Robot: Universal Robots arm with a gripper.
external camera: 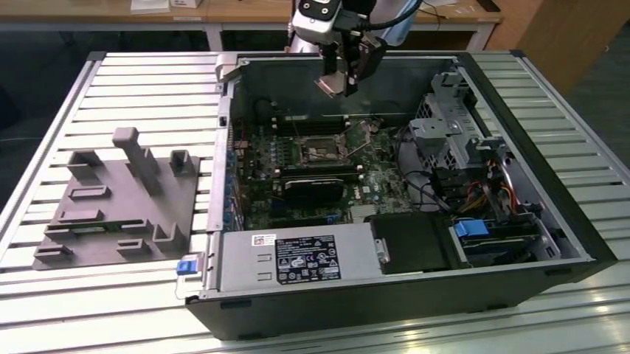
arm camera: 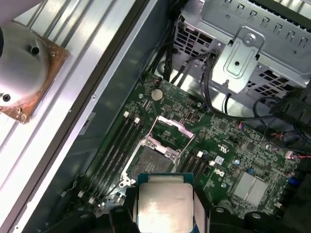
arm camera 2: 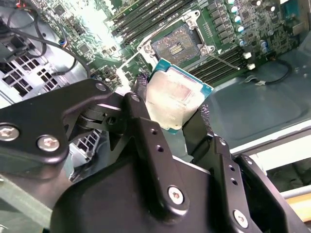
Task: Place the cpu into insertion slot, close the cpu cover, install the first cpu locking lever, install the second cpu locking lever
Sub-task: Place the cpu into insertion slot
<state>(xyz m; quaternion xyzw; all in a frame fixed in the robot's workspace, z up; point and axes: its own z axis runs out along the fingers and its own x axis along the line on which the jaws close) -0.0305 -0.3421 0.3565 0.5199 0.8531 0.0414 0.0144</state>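
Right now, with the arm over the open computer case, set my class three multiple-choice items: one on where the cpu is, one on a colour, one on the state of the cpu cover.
1. Where is the cpu?
A seated in the insertion slot
B gripped in the pincer above the circuit board
C lying flat on the circuit board

2. What colour is the circuit board around the insertion slot?
A green
B red
C white

3. How is the cpu cover?
A shut over the slot
B resting on the cpu
C swung up

Key:
1 B: both wrist views show the pincer clamping the cpu's edges.
2 A: the board is green.
3 C: the cover stands raised and the slot is bare.
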